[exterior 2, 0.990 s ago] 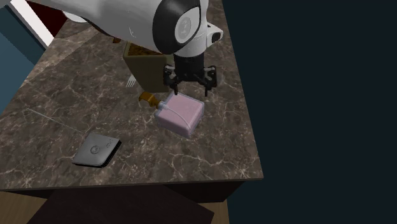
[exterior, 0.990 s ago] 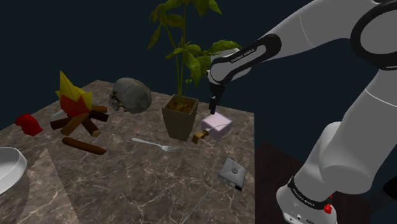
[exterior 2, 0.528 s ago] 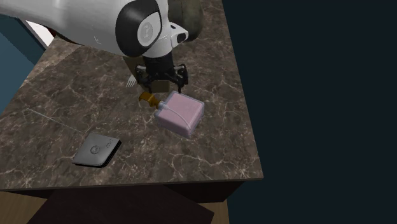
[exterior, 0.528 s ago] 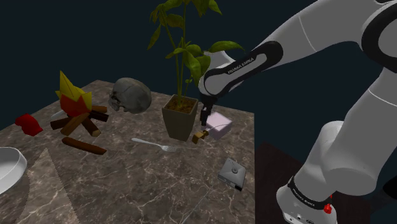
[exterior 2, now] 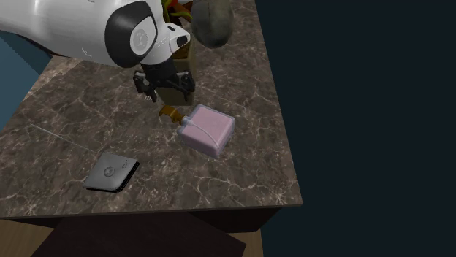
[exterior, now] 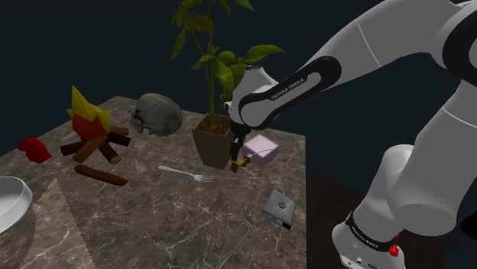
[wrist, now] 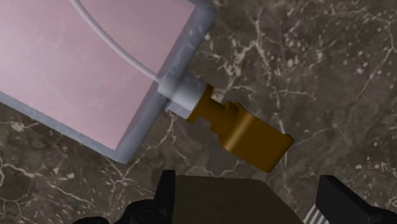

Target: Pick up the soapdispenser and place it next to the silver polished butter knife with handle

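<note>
Hovering by one pink soapdispenser [exterior 2: 208, 130] is one pincer [exterior 2: 166, 93], fingers [wrist: 347, 203] seemingly apart

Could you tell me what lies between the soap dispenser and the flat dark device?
Nothing but bare marble tabletop between dispenser and device, per the second exterior view.

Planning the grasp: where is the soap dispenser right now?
In the shoulder view, the pink soap dispenser lies on its side near the table's right edge, just right of the plant pot.
</note>
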### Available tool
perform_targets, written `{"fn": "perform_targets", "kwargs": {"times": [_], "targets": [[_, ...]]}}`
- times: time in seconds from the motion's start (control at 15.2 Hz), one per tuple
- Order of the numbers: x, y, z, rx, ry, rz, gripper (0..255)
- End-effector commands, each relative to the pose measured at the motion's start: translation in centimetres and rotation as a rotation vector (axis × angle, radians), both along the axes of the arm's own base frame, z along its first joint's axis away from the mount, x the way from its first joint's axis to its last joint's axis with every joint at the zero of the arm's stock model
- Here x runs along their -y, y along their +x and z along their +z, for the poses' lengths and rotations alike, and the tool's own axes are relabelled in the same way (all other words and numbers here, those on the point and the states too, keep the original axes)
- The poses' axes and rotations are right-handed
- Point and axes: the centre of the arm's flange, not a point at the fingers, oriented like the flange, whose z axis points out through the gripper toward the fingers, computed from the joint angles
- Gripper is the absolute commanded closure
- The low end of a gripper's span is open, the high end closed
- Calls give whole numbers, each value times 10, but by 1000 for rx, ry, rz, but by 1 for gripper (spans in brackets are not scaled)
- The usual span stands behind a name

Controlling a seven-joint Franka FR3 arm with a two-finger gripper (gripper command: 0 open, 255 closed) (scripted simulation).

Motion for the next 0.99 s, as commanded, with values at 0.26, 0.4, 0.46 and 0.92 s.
{"fn": "perform_targets", "kwargs": {"times": [0.26,0.4,0.46,0.92], "targets": [[-11,-8,-48,-40,-10,24,0],[-11,-8,-48,-40,-10,24,0],[-11,-8,-48,-40,-10,24,0],[-15,-11,-42,-41,-11,24,255]]}}
